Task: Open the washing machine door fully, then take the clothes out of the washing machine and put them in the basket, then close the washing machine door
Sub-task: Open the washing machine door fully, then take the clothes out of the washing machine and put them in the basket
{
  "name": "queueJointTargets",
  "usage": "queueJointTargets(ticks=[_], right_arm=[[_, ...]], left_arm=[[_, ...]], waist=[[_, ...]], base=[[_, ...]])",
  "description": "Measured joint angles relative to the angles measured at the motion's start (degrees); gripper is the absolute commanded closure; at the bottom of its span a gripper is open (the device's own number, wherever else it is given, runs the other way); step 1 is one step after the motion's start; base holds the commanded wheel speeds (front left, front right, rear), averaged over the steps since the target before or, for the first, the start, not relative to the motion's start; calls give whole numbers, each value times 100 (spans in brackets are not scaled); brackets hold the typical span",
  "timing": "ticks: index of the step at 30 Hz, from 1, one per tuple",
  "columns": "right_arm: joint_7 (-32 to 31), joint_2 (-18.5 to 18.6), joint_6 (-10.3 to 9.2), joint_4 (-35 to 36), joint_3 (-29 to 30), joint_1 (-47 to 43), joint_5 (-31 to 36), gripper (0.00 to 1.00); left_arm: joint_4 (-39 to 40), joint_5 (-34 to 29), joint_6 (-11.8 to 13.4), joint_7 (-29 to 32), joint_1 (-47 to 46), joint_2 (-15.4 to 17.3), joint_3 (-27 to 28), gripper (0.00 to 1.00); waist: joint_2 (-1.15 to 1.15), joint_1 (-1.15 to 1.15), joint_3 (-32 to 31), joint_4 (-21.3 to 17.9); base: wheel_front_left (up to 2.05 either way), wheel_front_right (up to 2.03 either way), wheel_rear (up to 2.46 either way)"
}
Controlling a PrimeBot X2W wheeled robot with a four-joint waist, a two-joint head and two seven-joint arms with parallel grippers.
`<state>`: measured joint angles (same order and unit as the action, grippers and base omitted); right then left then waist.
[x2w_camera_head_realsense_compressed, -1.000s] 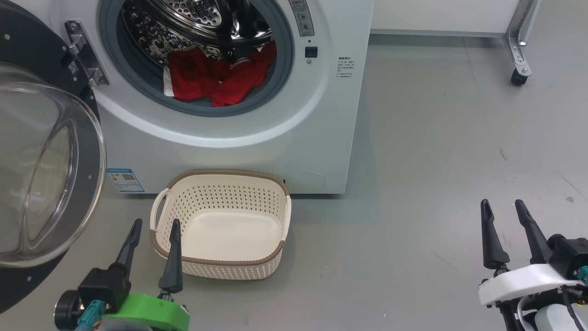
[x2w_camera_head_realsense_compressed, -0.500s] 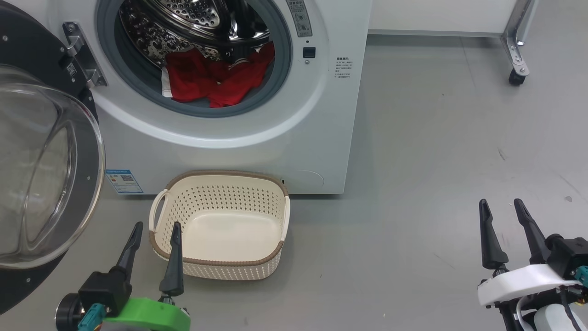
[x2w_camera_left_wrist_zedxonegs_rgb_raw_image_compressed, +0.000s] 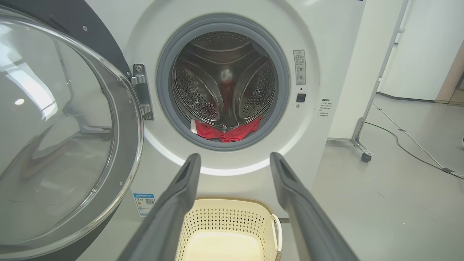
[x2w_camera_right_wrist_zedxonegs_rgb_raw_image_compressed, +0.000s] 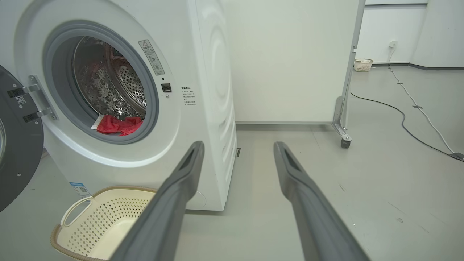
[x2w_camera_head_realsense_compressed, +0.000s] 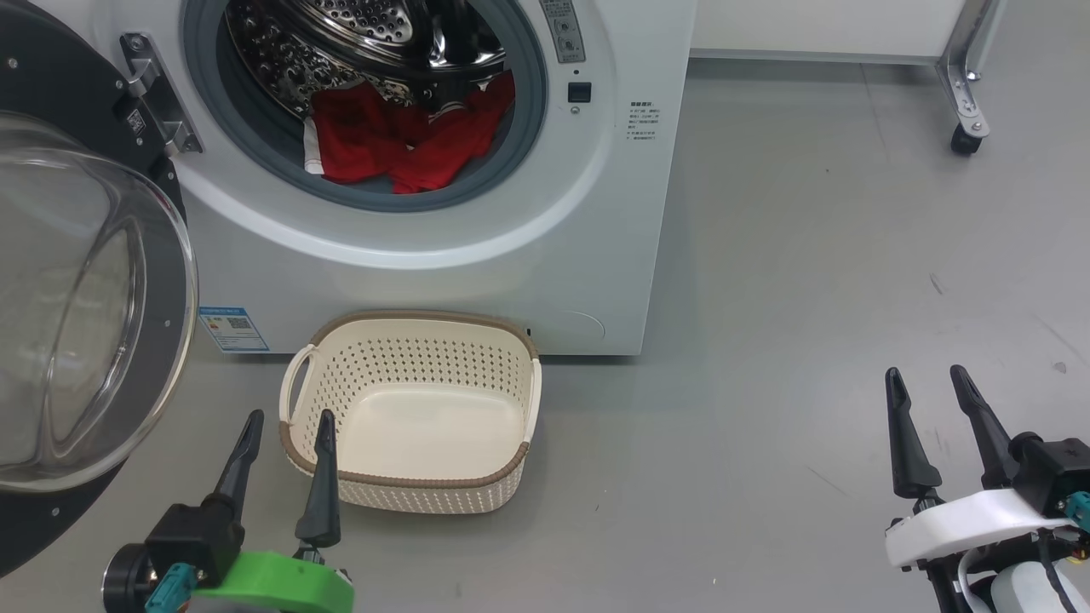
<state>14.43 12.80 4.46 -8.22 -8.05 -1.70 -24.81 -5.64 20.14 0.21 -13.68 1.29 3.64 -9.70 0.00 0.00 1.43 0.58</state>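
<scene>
Status: washing machine door [x2w_camera_head_realsense_compressed: 85, 289] is swung wide open, hanging off its hinge [x2w_camera_head_realsense_compressed: 157, 102] on the left side of the opening, glass bowl bulging toward the head camera. washing machine [x2w_camera_head_realsense_compressed: 426, 272] front faces the robot, steel drum [x2w_camera_head_realsense_compressed: 358, 25] exposed behind the grey seal [x2w_camera_head_realsense_compressed: 502, 162]. clothes [x2w_camera_head_realsense_compressed: 400, 145] are inside the drum: a red heap at the bottom, front edge draped onto the lower seal lip, a strip of white trim at its left end. Lettering not readable from here. basket [x2w_camera_head_realsense_compressed: 409, 482] sits upright on the floor [x2w_camera_head_realsense_compressed: 766, 298] just in front of the machine, below the opening, far rim near the front panel; can't tell whether it touches. Bare cream bottom showing, clothes not yet in it. There's a blue label [x2w_camera_head_realsense_compressed: 232, 329] on the machine's lower left corner, between door and basket. left tool [x2w_camera_head_realsense_compressed: 289, 417] sits low at the basket's near left corner, fingers spread fully wide, nothing between them. In the head view its right finger overlaps the basket rim, contact not resolvable. Left wrist view looks straight at the opening, with the basket between the fingers. right tool [x2w_camera_head_realsense_compressed: 925, 372] is also spread fully wide and holding nothing, over bare floor, well apart from machine and basket on the right. Beyond it is a caster frame [x2w_camera_head_realsense_compressed: 962, 140] and, in the right wrist view, a cable [x2w_camera_right_wrist_zedxonegs_rgb_raw_image_compressed: 398, 112] on the floor.
</scene>
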Motion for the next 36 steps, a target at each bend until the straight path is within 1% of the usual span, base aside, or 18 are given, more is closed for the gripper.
queueJointTargets(ticks=[21, 25, 36], right_arm=[[0, -36, 0, 13, 43, 0, 20, 0], [0, -51, 0, 13, 52, 0, 23, 0], [0, -85, 15, 12, 62, -2, 25, 0]], left_arm=[[7, -30, 7, -8, 0, -21, -65, 0], [18, 15, -37, -8, 0, -27, -135, 0], [34, 53, -56, -8, 0, -36, -127, 0]], waist=[[0, 0, 43, -1], [0, 0, 44, -4], [0, 0, 42, 2]], base=[[0, 0, 0], [5, -5, 0], [33, -33, 0]])
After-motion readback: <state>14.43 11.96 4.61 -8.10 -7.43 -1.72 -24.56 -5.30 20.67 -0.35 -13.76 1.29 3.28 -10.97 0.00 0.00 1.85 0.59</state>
